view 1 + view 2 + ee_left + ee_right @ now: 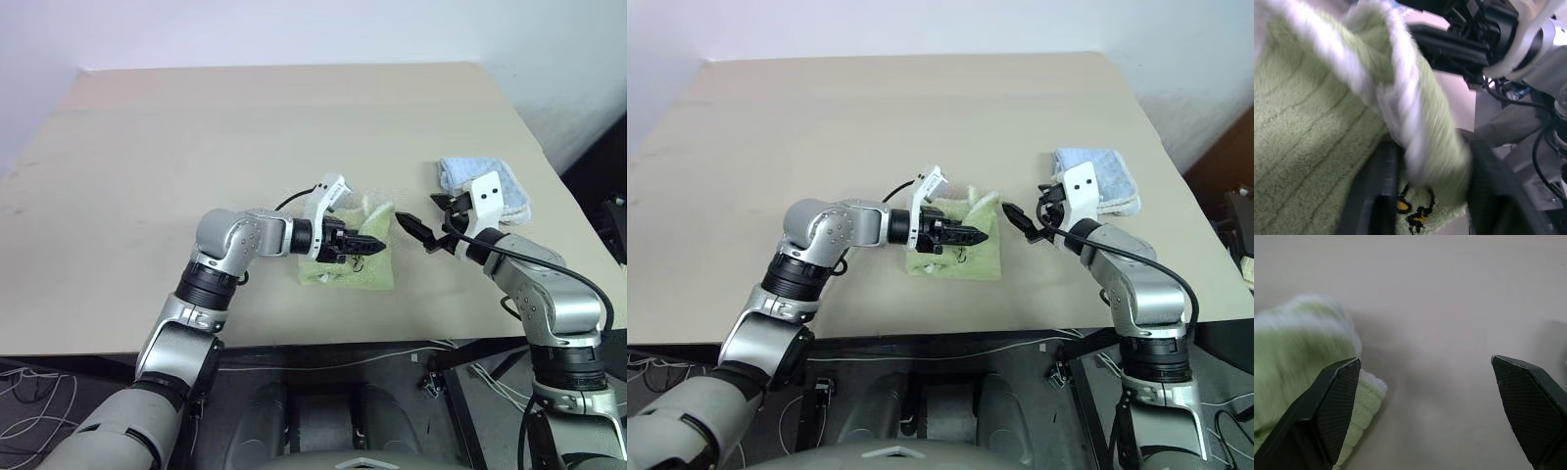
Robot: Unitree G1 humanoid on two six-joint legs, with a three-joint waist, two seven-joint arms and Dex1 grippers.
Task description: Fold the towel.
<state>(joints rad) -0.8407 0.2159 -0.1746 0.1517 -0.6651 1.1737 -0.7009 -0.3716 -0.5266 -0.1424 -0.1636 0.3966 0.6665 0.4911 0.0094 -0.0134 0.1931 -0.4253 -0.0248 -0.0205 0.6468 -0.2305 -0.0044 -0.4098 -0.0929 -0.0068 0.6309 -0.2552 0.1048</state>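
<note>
The light yellow-green towel (345, 273) lies folded into a small bundle near the table's front edge. My left gripper (373, 244) hovers over its top, pointing right. In the left wrist view its black fingers (1372, 196) stand apart, with a white-edged fold of the towel (1415, 127) hanging loose between them above a dark embroidered marking (1415, 214). My right gripper (412, 231) sits just right of the towel, pointing left at it, open and empty. Its fingertips (1338, 401) stand wide over bare table, the towel (1298, 342) beside the nearer one.
A smaller pale blue towel (493, 183) lies folded at the right, behind my right wrist. The beige table (245, 137) stretches wide to the back and left. Its front edge (323, 346) runs close below the towel.
</note>
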